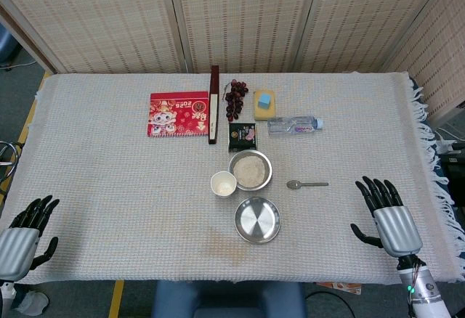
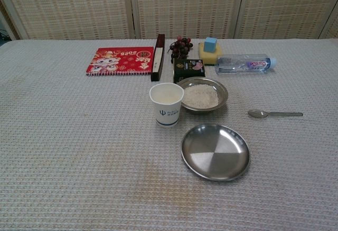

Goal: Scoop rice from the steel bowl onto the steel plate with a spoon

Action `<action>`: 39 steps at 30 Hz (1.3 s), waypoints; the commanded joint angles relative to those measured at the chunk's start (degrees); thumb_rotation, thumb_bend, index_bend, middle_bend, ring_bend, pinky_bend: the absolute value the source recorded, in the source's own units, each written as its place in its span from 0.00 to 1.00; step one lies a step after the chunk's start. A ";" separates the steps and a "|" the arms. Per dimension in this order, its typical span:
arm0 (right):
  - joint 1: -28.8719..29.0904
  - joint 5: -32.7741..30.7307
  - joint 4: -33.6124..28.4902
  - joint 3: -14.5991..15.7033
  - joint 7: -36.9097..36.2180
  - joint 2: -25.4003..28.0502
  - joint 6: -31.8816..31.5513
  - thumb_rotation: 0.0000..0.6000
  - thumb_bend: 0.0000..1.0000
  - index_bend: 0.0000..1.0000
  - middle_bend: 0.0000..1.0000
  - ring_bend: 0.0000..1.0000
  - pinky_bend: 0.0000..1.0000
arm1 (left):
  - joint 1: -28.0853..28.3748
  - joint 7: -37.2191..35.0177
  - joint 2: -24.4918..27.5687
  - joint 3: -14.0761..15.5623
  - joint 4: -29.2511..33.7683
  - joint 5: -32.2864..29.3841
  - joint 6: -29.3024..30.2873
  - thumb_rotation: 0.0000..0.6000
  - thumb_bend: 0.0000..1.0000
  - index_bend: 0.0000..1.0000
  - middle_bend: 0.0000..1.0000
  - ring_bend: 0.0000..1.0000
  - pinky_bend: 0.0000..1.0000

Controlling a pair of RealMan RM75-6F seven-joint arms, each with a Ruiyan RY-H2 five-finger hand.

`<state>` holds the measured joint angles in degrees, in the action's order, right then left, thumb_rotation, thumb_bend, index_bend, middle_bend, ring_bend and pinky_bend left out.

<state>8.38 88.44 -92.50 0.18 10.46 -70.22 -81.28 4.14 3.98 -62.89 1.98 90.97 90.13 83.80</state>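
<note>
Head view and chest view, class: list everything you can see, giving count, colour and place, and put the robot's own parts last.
Steel bowl: one, silver, holding white rice, table centre.
Steel plate: one, silver, empty, in front of the bowl.
Spoon: one, silver, right of the bowl.
Paper cup: one, white, left of the bowl.
Water bottle: one, clear, lying at the back.
Grapes: one bunch, dark red, back.
Sponge: one, yellow, blue block on top.
Calendar: one, red, back left.
Left hand: one, black and grey, open, left edge.
Right hand: one, open, right edge.
</note>
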 commanded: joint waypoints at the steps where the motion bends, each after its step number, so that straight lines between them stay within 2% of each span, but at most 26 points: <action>1: 0.37 -0.33 0.61 -0.07 0.16 -0.51 1.02 0.75 0.22 0.00 0.00 0.00 0.00 | 0.01 0.14 -0.03 0.00 0.08 0.00 -0.03 1.00 0.45 0.00 0.00 0.00 0.19; 5: 1.98 -1.31 2.01 -0.86 1.62 -2.37 3.74 0.75 0.22 0.01 0.00 0.00 0.00 | 0.20 0.58 -0.19 0.06 0.27 0.23 -0.25 1.00 0.45 0.00 0.00 0.00 0.19; 10: 4.50 -2.72 3.16 -2.56 2.98 -4.55 6.92 0.74 0.22 0.10 0.00 0.00 0.00 | 0.39 0.68 -0.19 0.22 0.45 0.18 -0.83 1.00 0.45 0.00 0.00 0.00 0.19; 13: 6.34 -3.44 3.96 -3.49 4.22 -5.74 9.23 0.80 0.22 0.24 0.00 0.00 0.00 | 0.43 0.73 -0.23 0.35 0.38 0.36 -0.91 1.00 0.45 0.00 0.00 0.00 0.19; 16: 11.49 -6.34 7.36 -6.60 4.56 -9.90 15.66 0.87 0.27 0.39 0.00 0.00 0.00 | 0.39 0.76 -0.18 0.51 0.44 0.49 -0.94 1.00 0.45 0.00 0.00 0.00 0.19; 20: 14.36 -7.59 11.13 -7.58 6.64 -13.07 18.40 0.89 0.30 0.48 0.00 0.00 0.00 | 0.45 0.60 -0.05 0.48 0.62 0.46 -1.00 1.00 0.45 0.00 0.00 0.00 0.19; 28: 18.14 -11.87 16.79 -9.21 11.88 -17.99 21.76 0.97 0.30 0.50 0.00 0.00 0.00 | 0.62 0.17 0.05 0.65 0.47 0.65 -1.29 1.00 0.45 0.00 0.00 0.00 0.19; 39: 21.07 -15.80 22.85 -9.43 14.80 -22.08 24.77 0.97 0.30 0.50 0.00 0.00 0.00 | 0.83 0.45 -0.04 0.75 0.47 0.39 -1.91 1.00 0.45 0.00 0.00 0.00 0.19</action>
<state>29.03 73.10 -70.31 -9.13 25.19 -91.78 -56.94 4.96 4.44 -62.93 2.73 91.45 90.53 81.91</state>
